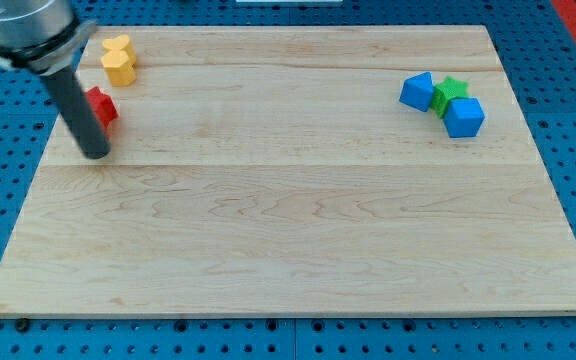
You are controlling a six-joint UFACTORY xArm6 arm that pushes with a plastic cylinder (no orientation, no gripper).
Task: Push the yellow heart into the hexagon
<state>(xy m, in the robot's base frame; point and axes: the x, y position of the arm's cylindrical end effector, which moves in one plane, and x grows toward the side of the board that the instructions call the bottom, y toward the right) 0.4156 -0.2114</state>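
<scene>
Two yellow blocks touch each other near the board's top left corner. The upper one (117, 46) looks like the heart and the lower one (120, 69) looks like the hexagon, though the shapes are hard to tell apart. My tip (96, 154) rests on the board below and a little left of them, about one block's width below the red block (104, 106). The rod hides the red block's left side. The tip touches no block.
At the view's right, near the top, a green star (452, 92) sits between two blue blocks (417, 91) (464, 118), all touching. The wooden board (298, 230) lies on a blue perforated table.
</scene>
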